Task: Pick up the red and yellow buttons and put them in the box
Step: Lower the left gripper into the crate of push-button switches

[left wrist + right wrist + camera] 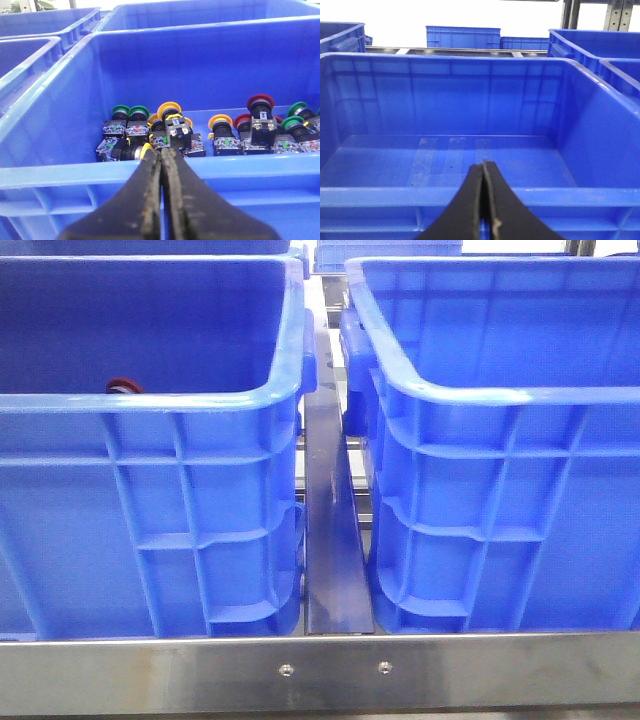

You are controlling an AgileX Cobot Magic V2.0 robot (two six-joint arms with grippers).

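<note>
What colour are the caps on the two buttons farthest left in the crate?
Green, clearest in the left wrist view.

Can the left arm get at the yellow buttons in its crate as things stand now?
Probably yes. The left gripper hangs shut outside the near rim of the crate; a yellow button lies uncovered inside. It must open and clear the rim first.

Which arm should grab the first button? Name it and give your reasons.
Left. The left gripper hangs shut just outside the crate holding the buttons, with a yellow button straight ahead. The right gripper faces a box showing no buttons, so it suits receiving, not picking.
</note>
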